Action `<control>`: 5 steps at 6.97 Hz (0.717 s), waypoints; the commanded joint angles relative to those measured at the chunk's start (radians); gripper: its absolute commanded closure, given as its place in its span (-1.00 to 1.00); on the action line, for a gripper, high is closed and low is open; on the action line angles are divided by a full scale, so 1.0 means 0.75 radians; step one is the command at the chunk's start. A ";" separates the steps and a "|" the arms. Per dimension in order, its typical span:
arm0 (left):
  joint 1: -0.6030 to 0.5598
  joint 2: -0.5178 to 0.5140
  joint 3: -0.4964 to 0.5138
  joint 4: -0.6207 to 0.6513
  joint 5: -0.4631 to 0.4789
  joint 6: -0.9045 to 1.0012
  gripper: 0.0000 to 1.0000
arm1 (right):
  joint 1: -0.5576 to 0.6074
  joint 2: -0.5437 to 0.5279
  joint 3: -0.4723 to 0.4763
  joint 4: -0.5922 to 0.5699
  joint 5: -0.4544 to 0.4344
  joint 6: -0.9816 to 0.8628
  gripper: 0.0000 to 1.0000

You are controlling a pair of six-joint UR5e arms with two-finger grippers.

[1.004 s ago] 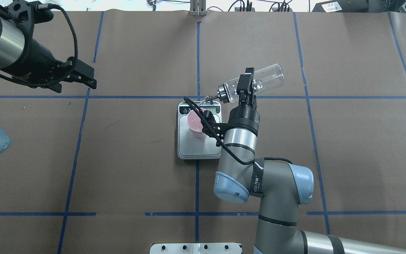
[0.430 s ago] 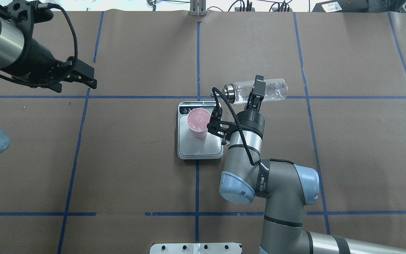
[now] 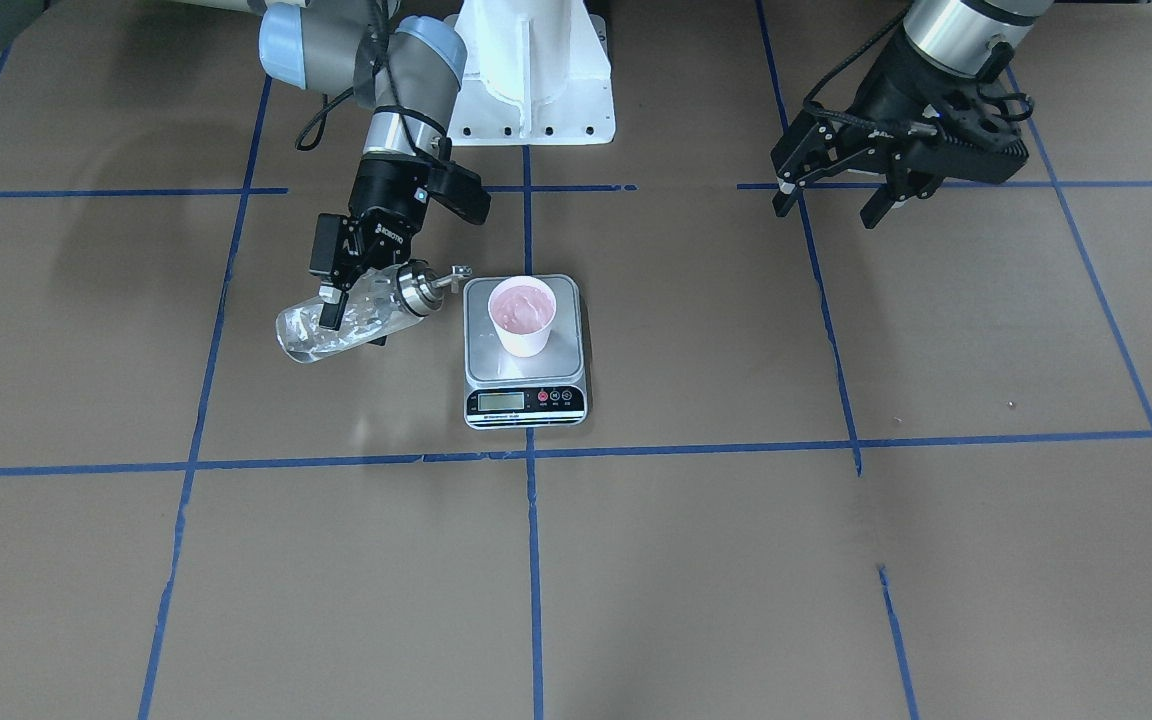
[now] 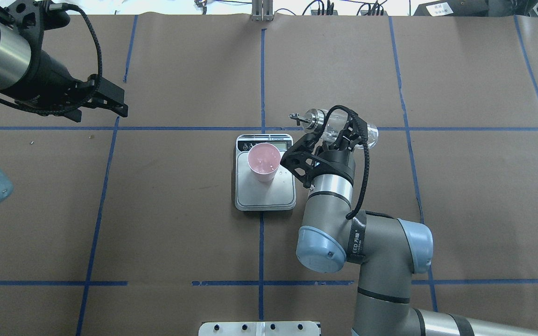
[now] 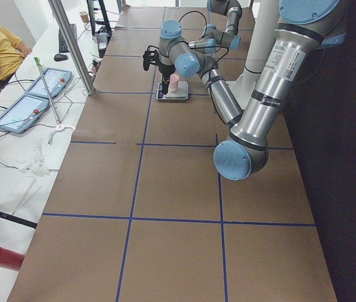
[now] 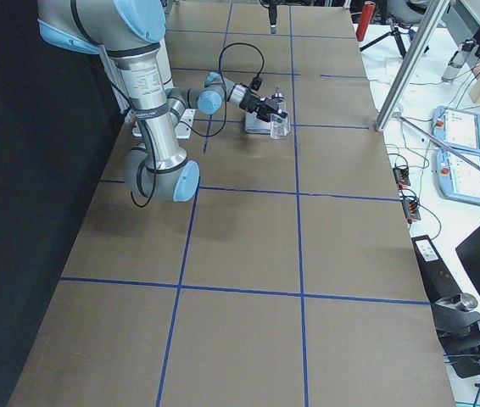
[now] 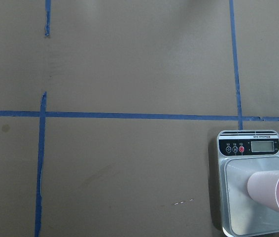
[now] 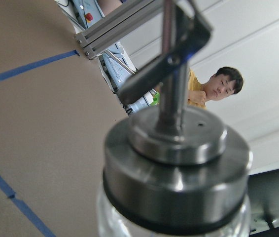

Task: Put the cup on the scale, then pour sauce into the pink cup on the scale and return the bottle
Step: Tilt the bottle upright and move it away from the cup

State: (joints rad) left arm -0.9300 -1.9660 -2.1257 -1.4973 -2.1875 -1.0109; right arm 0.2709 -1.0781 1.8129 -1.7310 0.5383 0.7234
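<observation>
- Swung back from the pour: a second ago the bottle [image 3: 371, 310] was tipped with its spout over the far edge of the scale [image 4: 264, 198]. Now it hangs in the air off the scale's far right corner, and the spout [image 4: 297, 116] is past the platform.
- My right gripper [image 4: 346, 133] pinches the glass across its middle. The cap end now looks higher than the base, so I judge pouring is over and returning the bottle is what's left.
- Standing on the far half of the scale is the cup [image 4: 263, 161], upright. I can't tell how full it is.
- Risks from here:
  - The wrist and its cable loop sit just beside the cup, over the scale's right edge. A careless pull to the left could clip the cup and tip it.
  - Smooth glass held sideways may slip or rotate in the pinch as I turn it upright.
  - A last drop could fall from the spout onto the paper if I swing fast.
  - Letting go before the base sits flat would topple it.
- Other differences: the wrist has rolled, so the cable now arcs over the right side of the arm instead of crossing the cup. The arm's elbow has drifted right.
- Unchanged: my left gripper [image 3: 826, 212] is parked far left, fingers spread, holding nothing.
</observation>
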 commanded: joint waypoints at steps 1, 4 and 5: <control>-0.004 -0.001 0.000 0.000 0.000 0.000 -1.00 | -0.001 -0.049 0.019 0.021 0.037 0.421 1.00; -0.002 -0.007 0.002 0.000 0.002 0.000 -1.00 | 0.015 -0.334 0.015 0.600 0.076 0.742 1.00; 0.000 -0.009 0.002 0.000 0.002 0.000 -1.00 | 0.013 -0.463 0.011 0.778 0.078 0.774 1.00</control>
State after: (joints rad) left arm -0.9307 -1.9711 -2.1252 -1.4972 -2.1865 -1.0109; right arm 0.2807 -1.3077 1.8236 -1.3216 0.5921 1.2459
